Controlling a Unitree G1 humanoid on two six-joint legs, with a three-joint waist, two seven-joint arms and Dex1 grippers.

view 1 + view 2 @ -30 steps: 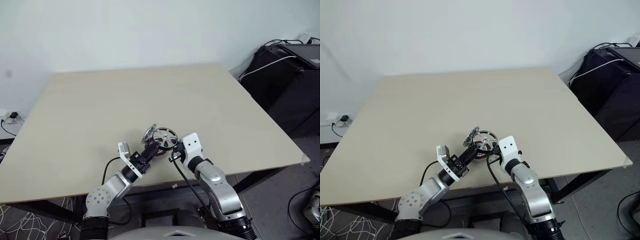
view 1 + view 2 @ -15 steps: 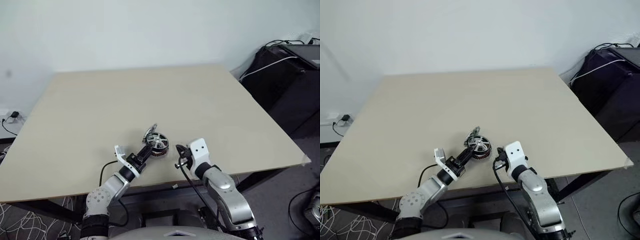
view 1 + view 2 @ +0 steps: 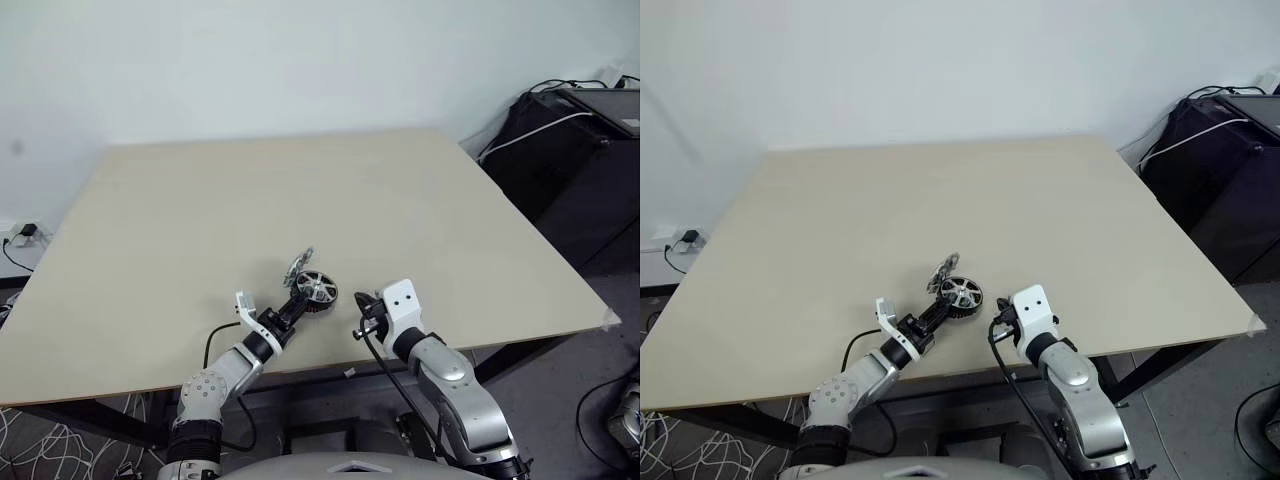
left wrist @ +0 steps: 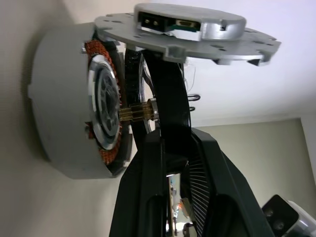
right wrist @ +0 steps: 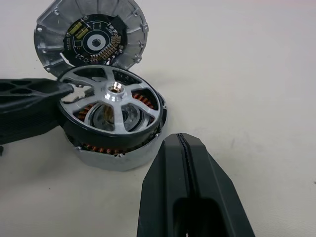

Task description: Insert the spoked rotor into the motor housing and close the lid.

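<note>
At the lower left of the left eye view the left gripper (image 3: 297,300) reaches up and to the right from the near table edge, its black fingers (image 5: 29,96) pinched on the rim of the spoked rotor (image 5: 111,101). The right wrist view shows one finger lying across the rotor's rim, and the left wrist view shows a finger between the rotor's spokes and the housing. The rotor sits in the top of the motor housing (image 5: 113,153), slightly tilted and not fully down, with copper windings visible through the spokes and below the rotor's dark rim. This pair lies on the beige table (image 3: 300,200) just left of the frame's centre and low down, near the front edge. Touching or just behind the housing, toward the upper left of it, the lid (image 5: 91,37) leans tilted with its inner face up, showing a dark round circuit board. To the right, in the lower middle of the frame, the right gripper (image 3: 362,315) hovers close beside the housing, apart from it, with its two fingers pressed together and holding nothing. At the far right edge stand dark equipment cases (image 3: 570,150) with cables.
</note>
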